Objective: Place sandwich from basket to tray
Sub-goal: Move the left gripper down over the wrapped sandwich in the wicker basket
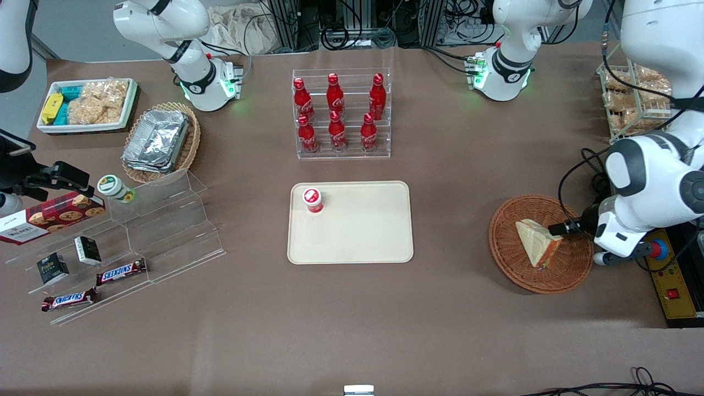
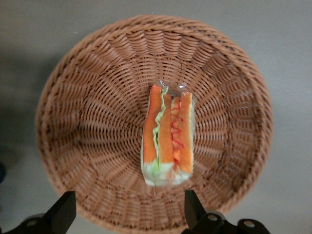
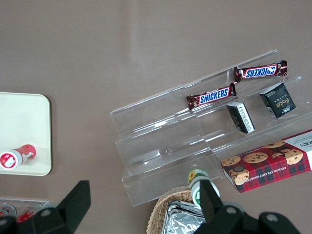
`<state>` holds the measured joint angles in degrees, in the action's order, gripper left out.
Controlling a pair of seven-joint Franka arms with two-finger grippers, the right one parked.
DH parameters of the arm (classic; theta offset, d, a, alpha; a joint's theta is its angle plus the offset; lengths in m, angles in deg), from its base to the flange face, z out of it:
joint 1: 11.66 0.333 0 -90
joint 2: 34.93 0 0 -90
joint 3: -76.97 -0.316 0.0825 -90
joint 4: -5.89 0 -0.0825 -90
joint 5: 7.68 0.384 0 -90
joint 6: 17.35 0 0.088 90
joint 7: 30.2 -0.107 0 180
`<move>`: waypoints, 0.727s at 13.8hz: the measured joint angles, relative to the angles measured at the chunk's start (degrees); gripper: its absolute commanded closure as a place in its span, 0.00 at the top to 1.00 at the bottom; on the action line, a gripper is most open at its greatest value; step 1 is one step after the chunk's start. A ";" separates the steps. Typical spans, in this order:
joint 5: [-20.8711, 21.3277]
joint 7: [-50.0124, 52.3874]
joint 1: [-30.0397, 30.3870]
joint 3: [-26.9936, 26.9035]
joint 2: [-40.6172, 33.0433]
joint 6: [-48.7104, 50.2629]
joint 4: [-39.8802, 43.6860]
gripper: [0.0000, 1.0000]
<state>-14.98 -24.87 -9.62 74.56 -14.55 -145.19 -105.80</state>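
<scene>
The sandwich point(image 1: 538, 242), a wrapped wedge with pale bread and orange-red filling, lies in the round reddish-brown wicker basket point(image 1: 503, 231) toward the working arm's end of the table. My gripper point(image 1: 558, 228) hovers over the basket's edge, beside the sandwich. In the left wrist view the sandwich point(image 2: 168, 139) shows its cut edge in the middle of the basket point(image 2: 97, 122). The gripper point(image 2: 129, 212) is open wide above the basket rim and holds nothing. The cream tray point(image 1: 357, 231) lies mid-table, apart from the basket.
A small red-capped bottle point(image 1: 313, 199) stands on the tray. A clear rack of cola bottles point(image 1: 342, 113) stands farther from the front camera than the tray. A wire rack of bagged snacks point(image 1: 632, 104) and a yellow switch box point(image 1: 668, 275) flank the working arm.
</scene>
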 measured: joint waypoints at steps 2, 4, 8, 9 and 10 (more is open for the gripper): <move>-1.40 -0.37 -0.08 0.18 1.53 -2.86 -1.13 1.00; -1.92 -0.43 -0.16 0.42 2.55 -4.54 -1.22 1.00; -2.22 -0.73 -0.19 0.60 2.45 -4.66 -1.16 1.00; -2.25 -1.03 -0.18 0.60 2.04 -4.16 -1.10 1.00; -2.29 -1.12 -0.13 0.58 1.59 -3.95 -1.03 1.00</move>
<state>-17.28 -25.99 -9.75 75.14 -12.96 -149.15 -106.83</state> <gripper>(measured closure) 0.000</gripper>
